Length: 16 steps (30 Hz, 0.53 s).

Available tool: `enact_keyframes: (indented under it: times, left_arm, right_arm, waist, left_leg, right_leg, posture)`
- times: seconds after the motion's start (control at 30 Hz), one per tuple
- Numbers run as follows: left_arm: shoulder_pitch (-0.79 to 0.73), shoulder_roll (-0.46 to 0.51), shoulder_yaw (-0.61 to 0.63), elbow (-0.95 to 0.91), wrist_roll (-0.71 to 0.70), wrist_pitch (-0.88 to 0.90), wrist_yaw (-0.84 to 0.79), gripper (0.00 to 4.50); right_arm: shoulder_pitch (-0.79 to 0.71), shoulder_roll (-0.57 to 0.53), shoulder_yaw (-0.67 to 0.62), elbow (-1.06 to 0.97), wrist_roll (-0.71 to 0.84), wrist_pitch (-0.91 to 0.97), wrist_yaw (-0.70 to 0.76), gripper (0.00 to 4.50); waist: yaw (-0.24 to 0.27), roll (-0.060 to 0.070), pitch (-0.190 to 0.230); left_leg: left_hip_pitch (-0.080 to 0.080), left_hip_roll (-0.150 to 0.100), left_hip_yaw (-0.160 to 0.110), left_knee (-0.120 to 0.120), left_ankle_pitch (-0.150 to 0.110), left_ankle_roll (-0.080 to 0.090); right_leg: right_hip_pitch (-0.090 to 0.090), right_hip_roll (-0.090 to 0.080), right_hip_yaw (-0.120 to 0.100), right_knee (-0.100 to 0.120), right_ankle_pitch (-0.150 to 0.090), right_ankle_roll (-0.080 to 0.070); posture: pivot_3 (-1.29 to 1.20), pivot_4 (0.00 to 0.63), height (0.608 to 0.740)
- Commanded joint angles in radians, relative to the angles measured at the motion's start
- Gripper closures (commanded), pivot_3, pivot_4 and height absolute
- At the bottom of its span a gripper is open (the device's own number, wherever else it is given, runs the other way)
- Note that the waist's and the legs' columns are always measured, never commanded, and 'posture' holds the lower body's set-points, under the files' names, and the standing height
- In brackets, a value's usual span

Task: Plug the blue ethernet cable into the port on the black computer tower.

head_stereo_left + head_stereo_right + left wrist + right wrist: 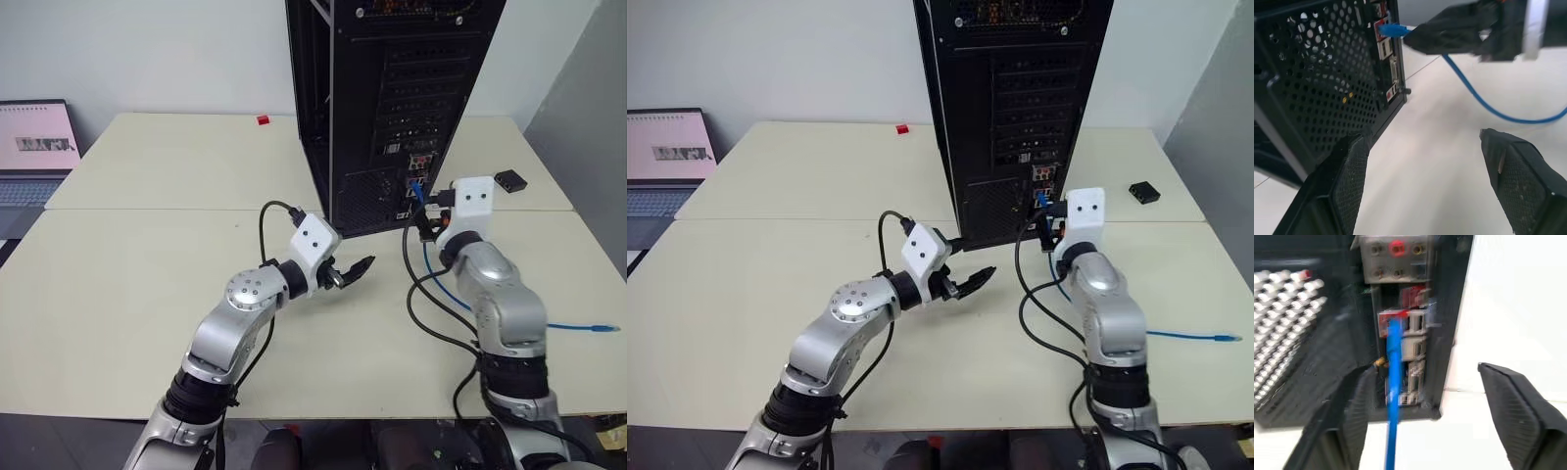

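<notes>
The table (147,274) bears the black computer tower (392,98), a laptop (34,152) and a small black box (510,180).

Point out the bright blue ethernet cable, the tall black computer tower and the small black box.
bright blue ethernet cable (1394,382), right wrist view, cord below plug.
tall black computer tower (358,98), left eye view, rear panel.
small black box (510,180), left eye view, top.

No readable text, label, brand or number found anywhere; laptop screen (37,142) at the worktop's far left edge showed only an illegible pink page.

Blue ethernet cable (1393,382) plugged into port (1393,323), black computer tower (392,98) rear, upright.
</notes>
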Motion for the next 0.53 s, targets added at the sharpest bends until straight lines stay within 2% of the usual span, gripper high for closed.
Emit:
enact_keyframes:
  times: [0.03,0.1,0.3,0.53]
  left_arm:
    - [-0.065,0.073,0.026,0.018,0.026,-0.016,-0.056,0.75]
    - [-0.092,0.084,0.071,0.047,-0.028,0.006,-0.091,0.75]
    - [-0.153,0.148,0.078,0.136,-0.02,-0.034,-0.182,0.75]
    - [-0.195,0.184,0.068,0.196,-0.027,-0.052,-0.282,0.75]
  right_arm:
    - [0.033,-0.128,-0.022,-0.168,0.119,0.093,0.169,0.18]
    - [0.051,-0.204,-0.045,-0.197,0.165,0.117,0.24,0.18]
    - [0.06,-0.345,-0.16,-0.184,0.264,0.148,0.353,0.18]
    - [0.081,-0.43,-0.216,-0.143,0.307,0.133,0.407,0.18]
  waist:
    - [-0.001,0.0,0.001]
    - [-0.004,0.001,0.001]
    - [0.0,0.0,0.002]
    - [0.003,0.0,0.003]
  left_leg:
    - [0.0,0.0,0.0,0.0,0.0,0.0]
    - [0.0,0.0,0.0,0.0,0.0,0.0]
    - [0.0,0.0,0.0,0.0,0.0,0.0]
    - [0.0,0.0,0.0,0.0,0.0,0.0]
  right_leg:
    - [0.0,0.0,0.0,0.0,0.0,0.0]
    - [0.0,0.0,0.0,-0.001,0.0,0.0]
    - [0.0,0.0,0.0,-0.001,0.0,0.0]
    - [0.001,0.0,-0.001,-0.001,0.0,0.0]
  posture:
    - [0.0,0.15,0.74]
    - [0.0,0.15,0.74]
    - [0.0,0.15,0.74]
    - [0.0,0.15,0.74]
